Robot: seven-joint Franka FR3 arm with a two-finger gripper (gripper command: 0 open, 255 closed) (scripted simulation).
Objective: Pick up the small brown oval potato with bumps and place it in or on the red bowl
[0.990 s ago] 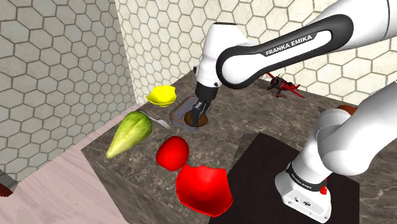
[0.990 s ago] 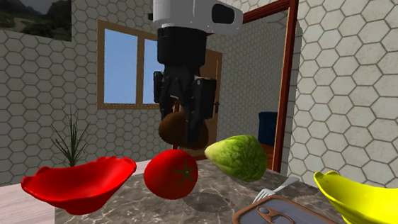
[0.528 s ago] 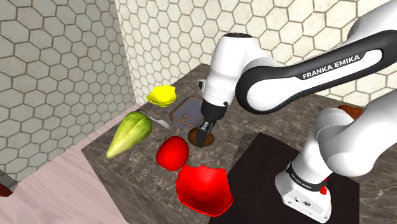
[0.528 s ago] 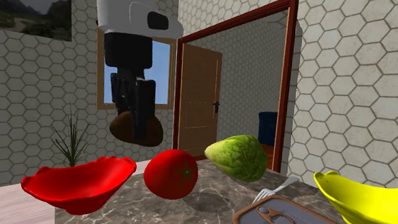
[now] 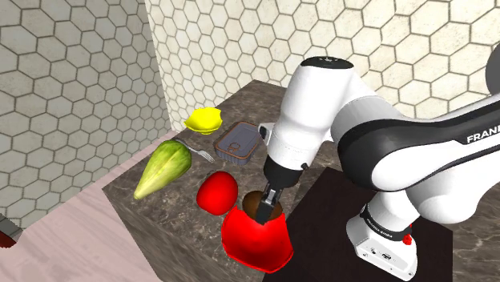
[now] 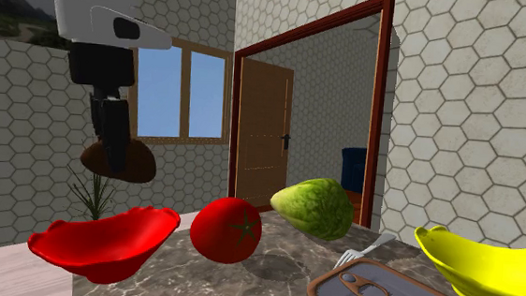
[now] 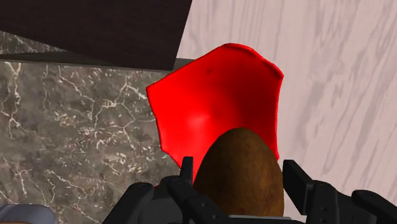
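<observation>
My black gripper is shut on the brown oval potato, which sits clasped between the two fingers. It hangs in the air just above the red bowl, over the bowl's far edge in the shoulder view. The potato does not touch the bowl. In the wrist view the bowl's red inside lies straight beyond the potato.
A red tomato sits beside the bowl. Further along lie a green lettuce, a fork, a flat tin and a yellow bowl. The dark marble counter ends near the red bowl.
The arm has carried the potato from above the tin, past the tomato, to over the red bowl, moving toward the shoulder view's bottom and the second exterior view's left.
</observation>
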